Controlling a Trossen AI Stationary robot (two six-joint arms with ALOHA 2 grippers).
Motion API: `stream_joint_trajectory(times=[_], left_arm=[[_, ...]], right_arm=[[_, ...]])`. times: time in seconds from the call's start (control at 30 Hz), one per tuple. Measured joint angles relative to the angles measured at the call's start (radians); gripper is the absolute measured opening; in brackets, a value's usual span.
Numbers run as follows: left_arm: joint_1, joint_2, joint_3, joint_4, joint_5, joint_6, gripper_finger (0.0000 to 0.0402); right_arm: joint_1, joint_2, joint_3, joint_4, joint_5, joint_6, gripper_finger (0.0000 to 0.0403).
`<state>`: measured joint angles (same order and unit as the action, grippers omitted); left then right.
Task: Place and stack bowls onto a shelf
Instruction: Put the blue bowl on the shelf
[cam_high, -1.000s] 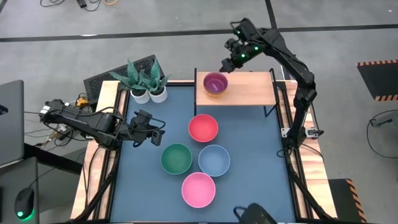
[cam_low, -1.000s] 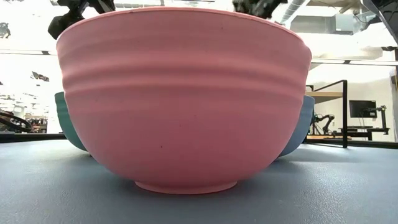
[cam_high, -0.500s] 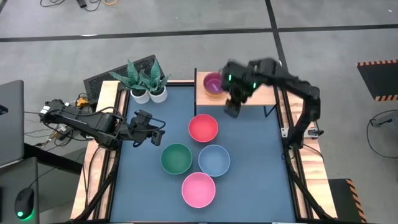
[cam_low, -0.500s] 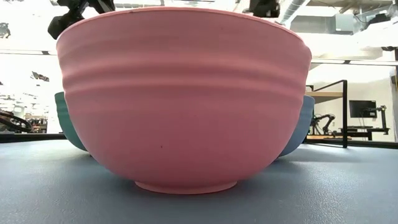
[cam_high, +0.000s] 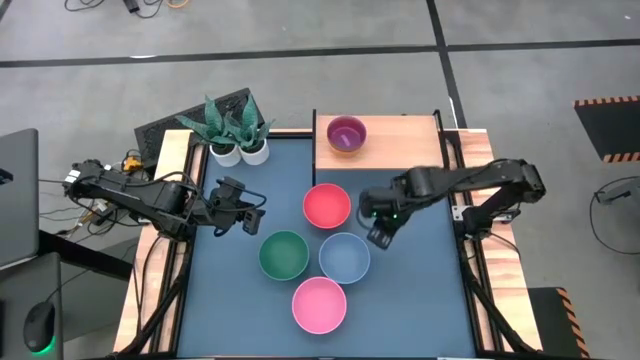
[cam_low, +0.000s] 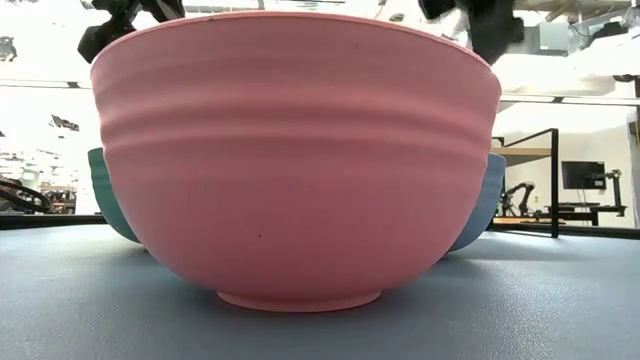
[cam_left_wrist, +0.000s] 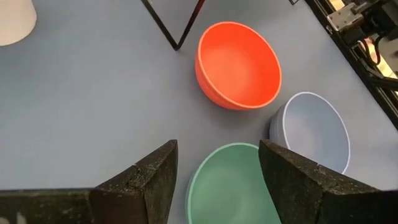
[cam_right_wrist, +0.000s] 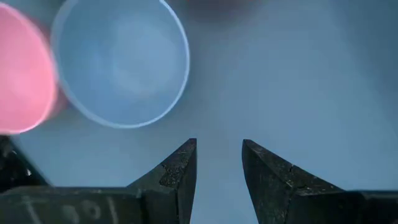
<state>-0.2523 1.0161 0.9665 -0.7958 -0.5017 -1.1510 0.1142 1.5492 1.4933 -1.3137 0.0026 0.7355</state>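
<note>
Right gripper: over the blue mat, just right of the gap between the red and light blue bowls; fingers apart with bare mat between them, holding nothing.
Left gripper: at the left side of the table, well above the mat, fingers half open and empty; the green bowl's rim shows between them in the left wrist view.
Table: blue mat with wooden side rails.
Shelf: light-wood board at the far edge of the table, well behind the right gripper.
Pink bowl: nearest the front edge; fills the low view.
Green bowl: left of the light blue one, near the left gripper.
Light blue bowl: just beside the right gripper, towards the front left of it; touching or almost touching the pink bowl.
Red bowl: in front of the shelf, left of the right gripper.
Purple bowl: small, upright on the left part of the shelf.
Plant pots: two white ones at the far left corner.
</note>
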Motion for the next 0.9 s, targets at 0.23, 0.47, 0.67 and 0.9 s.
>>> stream_joint_trajectory(times=[0.23,0.47,0.67,0.9], left_arm=[[0.000,0.000,0.000,0.000,0.043,0.006,0.0209],[0.000,0.000,0.000,0.000,0.077,0.004,0.0209],[0.000,0.000,0.000,-0.001,0.078,0.005,0.0209],[0.000,0.000,0.000,-0.001,0.077,0.004,0.0209]], right_arm=[[0.003,0.025,-0.219,0.286,-0.036,0.036,0.0152],[0.011,0.086,-0.277,0.457,-0.081,0.033,0.0152],[0.012,0.172,-0.288,0.489,-0.088,0.025,0.0152],[0.024,0.237,-0.288,0.508,-0.159,0.034,0.0129]])
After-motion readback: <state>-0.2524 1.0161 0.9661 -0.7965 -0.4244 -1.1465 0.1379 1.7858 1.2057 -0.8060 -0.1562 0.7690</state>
